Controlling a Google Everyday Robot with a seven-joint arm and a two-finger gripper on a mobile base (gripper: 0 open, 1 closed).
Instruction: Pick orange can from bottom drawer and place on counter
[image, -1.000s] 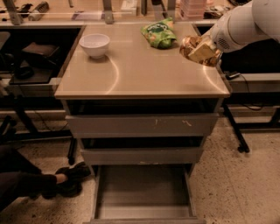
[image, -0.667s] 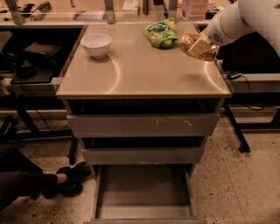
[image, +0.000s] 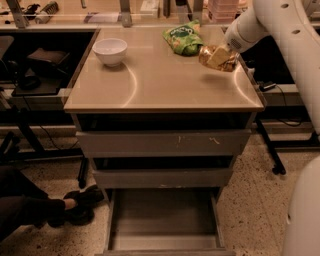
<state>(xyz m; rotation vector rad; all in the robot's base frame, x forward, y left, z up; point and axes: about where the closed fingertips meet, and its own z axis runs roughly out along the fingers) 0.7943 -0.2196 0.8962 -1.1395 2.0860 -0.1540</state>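
Gripper (image: 220, 55) holds orange can (image: 206, 54) abv counter (image: 160, 87)

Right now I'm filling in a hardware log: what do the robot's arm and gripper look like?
The arm is smooth white, made of thick rounded segments with small dark dots on the shell. It narrows to a pale cream gripper, at the orange can over the far right corner of the counter.

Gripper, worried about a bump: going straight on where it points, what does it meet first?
Probably the counter: the gripper, shut on the orange can, points down-left over bare top beside the green bag; depth unclear.
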